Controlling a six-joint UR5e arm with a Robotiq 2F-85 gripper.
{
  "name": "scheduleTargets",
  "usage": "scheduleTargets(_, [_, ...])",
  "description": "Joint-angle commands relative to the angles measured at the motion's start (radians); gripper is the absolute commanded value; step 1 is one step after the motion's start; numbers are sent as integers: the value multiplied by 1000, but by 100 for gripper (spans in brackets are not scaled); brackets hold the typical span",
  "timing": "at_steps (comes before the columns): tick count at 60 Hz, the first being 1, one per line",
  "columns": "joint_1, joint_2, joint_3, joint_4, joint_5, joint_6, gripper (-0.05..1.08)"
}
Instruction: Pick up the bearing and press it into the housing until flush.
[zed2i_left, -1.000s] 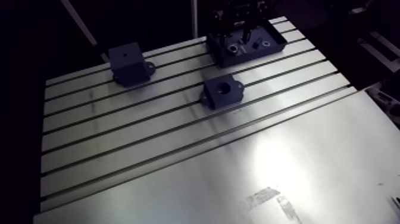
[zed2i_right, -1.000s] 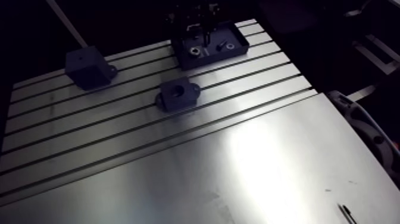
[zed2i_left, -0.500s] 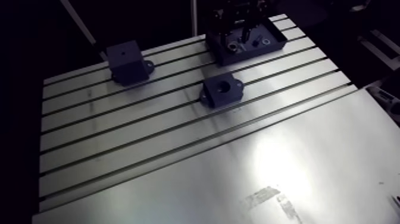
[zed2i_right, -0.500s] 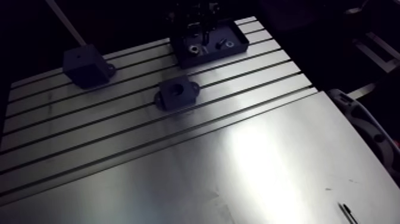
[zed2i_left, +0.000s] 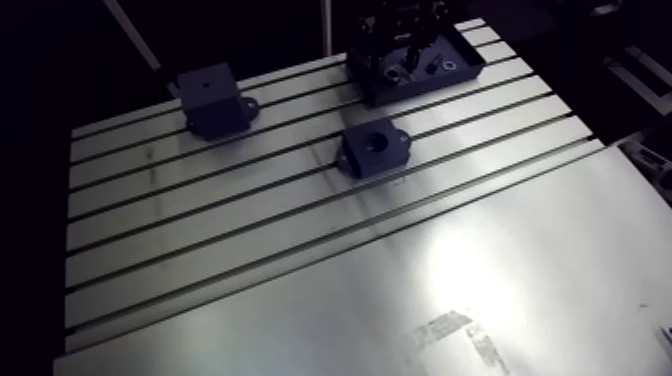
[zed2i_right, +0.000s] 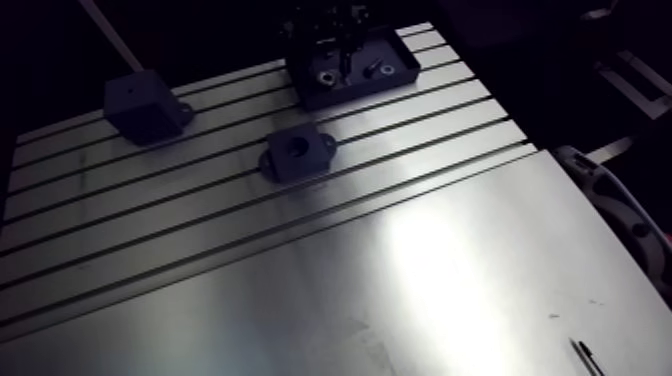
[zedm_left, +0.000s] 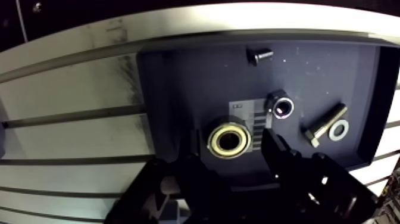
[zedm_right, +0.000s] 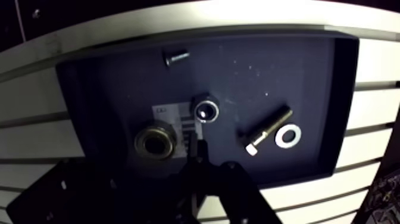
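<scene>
Visibility limits: in the arm view my gripper (zedm_left: 230, 140) is a dark mass over the tray (zedm_left: 161, 89), and no detail can be read there. In the wrist view my own body covers the tray's near edge. A pale printed label (zedm_left: 245, 111) on the tray floor is unreadable.

Finger state: my fingers (zedm_left: 278, 154) stand apart, one on each side of the bearing (zedm_right: 155, 142). They do not press on it, and nothing is gripped.

Task part location: the bearing lies flat on the tray floor between my fingers, beside the label.

Other tray contents, ahead of my fingers or to their right:
- a nut (zedm_left: 281, 107), just beyond the bearing;
- a bolt (zedm_left: 324, 125) with a washer (zedm_left: 338, 129) touching or just beside it;
- a short dark screw (zedm_left: 259, 56) near the far wall.

Surroundings: the tray sits at the far edge of the slotted table (zed2i_left: 300, 250). The housing (zed2i_left: 374, 148), bore upward, stands near the tray. A second dark block (zed2i_left: 211, 98) stands well apart from both.
</scene>
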Motion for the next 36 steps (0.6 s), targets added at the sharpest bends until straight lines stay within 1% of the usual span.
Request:
scheduleTargets(1, [1, 2, 0, 0, 0, 0, 39])
scheduleTargets(21, [2, 2, -1, 0, 0, 0, 41])
scheduleTargets(23, [2, 2, -1, 0, 0, 0, 44])
scheduleTargets(36, [4, 2, -1, 0, 0, 2, 45])
